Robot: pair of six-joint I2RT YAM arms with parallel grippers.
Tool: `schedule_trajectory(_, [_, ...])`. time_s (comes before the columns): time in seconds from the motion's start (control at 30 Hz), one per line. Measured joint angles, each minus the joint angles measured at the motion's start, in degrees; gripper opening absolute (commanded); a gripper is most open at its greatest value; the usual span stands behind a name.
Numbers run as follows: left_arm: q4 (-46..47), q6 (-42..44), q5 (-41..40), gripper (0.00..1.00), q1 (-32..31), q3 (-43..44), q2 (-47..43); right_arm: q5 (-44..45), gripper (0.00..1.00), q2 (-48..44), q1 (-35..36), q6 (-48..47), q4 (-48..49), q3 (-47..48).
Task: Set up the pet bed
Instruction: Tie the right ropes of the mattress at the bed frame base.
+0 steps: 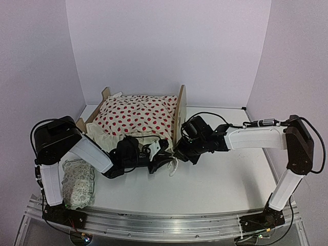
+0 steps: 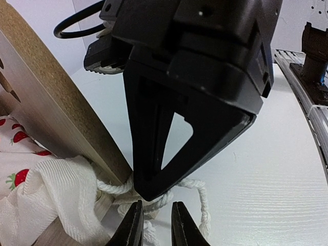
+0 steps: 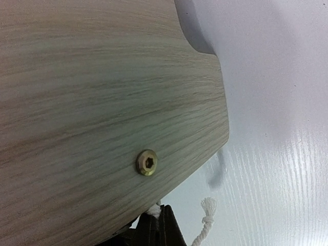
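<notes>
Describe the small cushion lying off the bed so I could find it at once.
Start at the wooden pet bed at the back left of the white table, then come down to the table's near left corner, beside the left arm. There the small pillow lies flat on the table; unlike the red-dotted blanket on the bed, it is pale with a fine greenish pattern.

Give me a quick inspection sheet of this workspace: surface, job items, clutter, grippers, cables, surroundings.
Surface: white table, nothing spilled.
Job's things: pet bed at the back, covered by a cream red-dotted blanket; mattress not visible.
Clutter: green-patterned pillow lying by the left arm's base.
Grippers: left gripper low at the white rope at the bed's front right corner, jaws narrowly apart, grip unclear; right gripper shut, tip at the same rope beside the headboard.
Cables: black cable looping along the right arm.
Surroundings: plain white walls; metal rail along the table's front edge.
</notes>
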Motion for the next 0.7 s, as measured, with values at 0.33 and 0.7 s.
schedule_trajectory(0.33, [-0.06,0.05,-3.13,0.15,-0.02,0.00,0.61,-2.58,0.00,0.00,-0.01,0.94,-0.60,0.28])
schedule_trajectory(0.7, [-1.07,0.42,-7.05,0.18,-0.37,0.39,0.65,-4.98,0.00,0.07,-0.23,1.68,-1.26,0.40])
